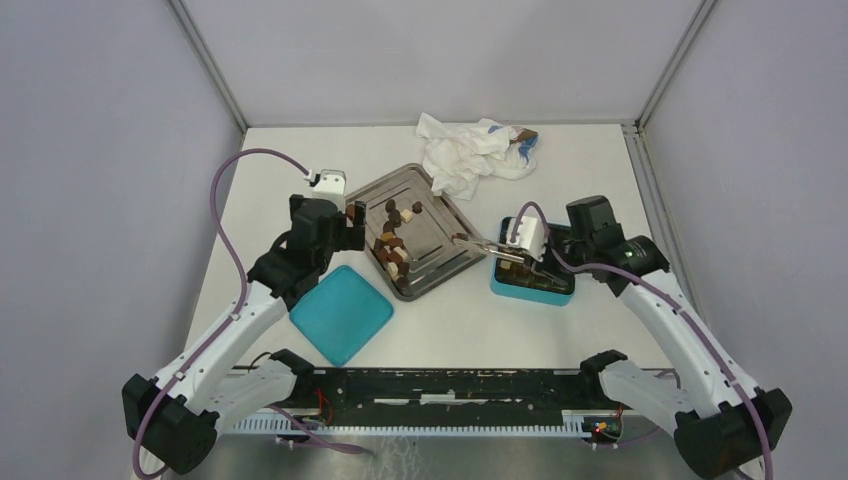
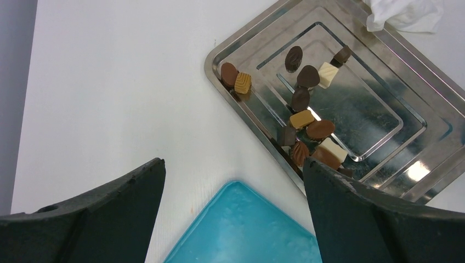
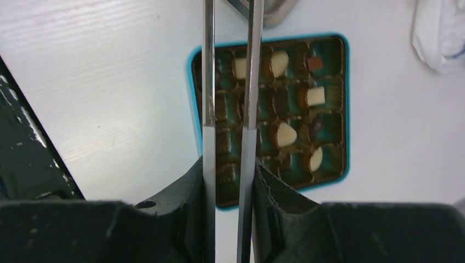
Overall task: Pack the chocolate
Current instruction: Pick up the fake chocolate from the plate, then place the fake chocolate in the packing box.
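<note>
1. Chocolate (image 1: pixel 393 250) seen from above: loose pieces in dark brown, tan and cream lie in a steel tray (image 1: pixel 435 235) in the middle of the desk (image 1: pixel 470 330), bunched along the tray's near-left side. A teal box (image 1: pixel 525 296) with compartments sits just right of the tray. A flat teal lid (image 1: pixel 342 312) lies just off the tray's near-left edge, and a crumpled white cloth (image 1: pixel 465 150) touches its far edge.
2. Same view, the arms: the left arm (image 1: pixel 240 320) reaches up to the tray's left edge, and the left jaws are spread wide with nothing between them. The right arm (image 1: pixel 670 310) bends in over the box. The right jaws are clamped on steel tweezers (image 1: pixel 478 245), whose tips reach the tray's right rim. Whether the tips hold a piece cannot be told.
3. Left wrist view: the left jaws stand wide apart above the desk (image 2: pixel 109 82) and a corner of the lid (image 2: pixel 247 224), just short of the tray (image 2: pixel 211 60). Two pieces sit in the tray's left corner, and the rest of the chocolate (image 2: pixel 307 129) trails along the adjoining edge. The cloth (image 2: pixel 406 13) overlaps the tray's far corner.
4. Right wrist view: the box (image 3: pixel 346 98) lies below, next to a corner of the tray (image 3: pixel 268 11). Its grid of compartments holds chocolate (image 3: pixel 285 134), with several cream pieces and some brown ones showing. The two blades of the tweezers (image 3: pixel 208 82) run up between the right jaws, a narrow gap between them, and the tips pass out of the top of the view.
</note>
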Robot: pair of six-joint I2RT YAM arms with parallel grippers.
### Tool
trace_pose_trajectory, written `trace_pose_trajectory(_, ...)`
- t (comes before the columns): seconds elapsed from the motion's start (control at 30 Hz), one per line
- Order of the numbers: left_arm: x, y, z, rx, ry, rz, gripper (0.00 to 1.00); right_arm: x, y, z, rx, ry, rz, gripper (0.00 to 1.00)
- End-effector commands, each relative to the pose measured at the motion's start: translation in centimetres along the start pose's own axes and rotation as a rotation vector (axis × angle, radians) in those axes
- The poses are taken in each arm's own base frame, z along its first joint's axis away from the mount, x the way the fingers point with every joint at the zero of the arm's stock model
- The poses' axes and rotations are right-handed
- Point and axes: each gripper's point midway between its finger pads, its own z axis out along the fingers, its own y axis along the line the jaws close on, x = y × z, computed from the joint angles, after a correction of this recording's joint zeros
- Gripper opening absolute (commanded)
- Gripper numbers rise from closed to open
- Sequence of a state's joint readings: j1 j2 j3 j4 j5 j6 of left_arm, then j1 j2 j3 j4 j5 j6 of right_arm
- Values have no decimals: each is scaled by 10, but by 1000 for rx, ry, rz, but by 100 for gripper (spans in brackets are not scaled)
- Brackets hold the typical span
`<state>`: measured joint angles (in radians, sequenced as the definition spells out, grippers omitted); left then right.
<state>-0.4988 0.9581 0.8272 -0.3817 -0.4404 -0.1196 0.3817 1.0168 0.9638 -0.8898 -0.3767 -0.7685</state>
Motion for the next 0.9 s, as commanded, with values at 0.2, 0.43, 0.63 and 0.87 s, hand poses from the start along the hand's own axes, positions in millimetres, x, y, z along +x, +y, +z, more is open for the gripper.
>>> trace_pose_trajectory(0.2,-18,-4,-3,36,-58,-10,99,81,-18,-58,220,273,-15,0)
trace_pose_trajectory(0.43,-18,-7,-2,50,-55,-11,99,99,-1,-84,254,348,-9,0)
trace_pose_trajectory(0.63,-17,-9,-2,61,-53,-11,99,115,10,-95,269,420,-4,3)
trace_pose_trajectory(0.87,-16,-9,-2,59,-50,-11,99,122,16,-88,232,436,-3,4)
